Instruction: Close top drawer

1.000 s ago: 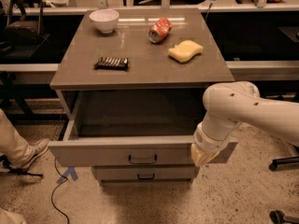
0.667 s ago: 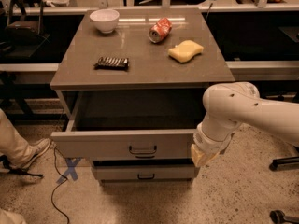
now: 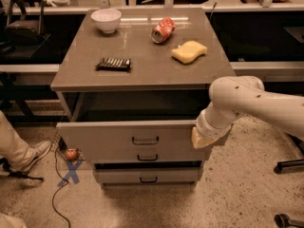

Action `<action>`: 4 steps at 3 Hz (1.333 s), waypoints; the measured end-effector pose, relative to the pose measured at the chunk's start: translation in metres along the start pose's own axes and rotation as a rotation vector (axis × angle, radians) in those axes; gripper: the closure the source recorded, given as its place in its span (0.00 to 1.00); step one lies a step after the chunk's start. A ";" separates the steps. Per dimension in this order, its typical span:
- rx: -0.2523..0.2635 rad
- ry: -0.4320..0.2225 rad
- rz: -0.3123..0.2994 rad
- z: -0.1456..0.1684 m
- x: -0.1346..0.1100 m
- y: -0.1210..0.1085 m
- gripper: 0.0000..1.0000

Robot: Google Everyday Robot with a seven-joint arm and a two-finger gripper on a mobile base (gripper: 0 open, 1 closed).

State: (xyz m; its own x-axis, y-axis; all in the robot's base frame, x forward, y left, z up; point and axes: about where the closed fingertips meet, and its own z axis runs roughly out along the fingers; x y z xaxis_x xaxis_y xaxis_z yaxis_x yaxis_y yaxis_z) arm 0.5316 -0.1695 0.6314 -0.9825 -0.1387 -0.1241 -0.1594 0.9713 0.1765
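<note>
The cabinet (image 3: pixel 142 77) fills the middle of the view, its flat top lying above and behind the gripper (image 3: pixel 203 137). The white arm (image 3: pixel 259 101) comes in from the right edge and bends down to the gripper, which sits low against the right end of the drawer front. A tan wrist cover hides its tip, so I cannot tell how wide the jaws stand or whether they hold anything.

The top drawer (image 3: pixel 109 137) runs leftward from the gripper and touches it at the right end. It is part way out, with a dark gap between its front and the cabinet top. Its handle (image 3: pixel 145 140) is left of the gripper at about the same height, apart from it. The lower drawers (image 3: pixel 118 176) sit below and left of the gripper, pushed further in.

A leg (image 3: pixel 16 148) with a pale shoe is far left of the gripper, by the cabinet's left corner.

On the top, all above the gripper and well apart from it:
- sponge (image 3: pixel 189 51), nearest, slightly left
- bowl (image 3: pixel 106 20), far left at the back
- can (image 3: pixel 163 30), on its side, behind the sponge
- bar (image 3: pixel 113 63), dark, left, near the front edge
</note>
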 end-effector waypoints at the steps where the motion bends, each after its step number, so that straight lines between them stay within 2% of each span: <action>1: -0.025 -0.070 0.038 0.001 -0.028 -0.002 1.00; 2: -0.065 -0.161 0.083 0.002 -0.068 -0.001 1.00; 3: -0.085 -0.220 0.104 0.000 -0.093 0.002 1.00; 4: -0.102 -0.260 0.151 -0.007 -0.084 -0.007 1.00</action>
State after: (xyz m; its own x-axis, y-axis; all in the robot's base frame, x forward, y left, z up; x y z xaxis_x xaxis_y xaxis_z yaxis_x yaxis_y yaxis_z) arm 0.6148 -0.1658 0.6472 -0.9406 0.0720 -0.3319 -0.0355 0.9511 0.3068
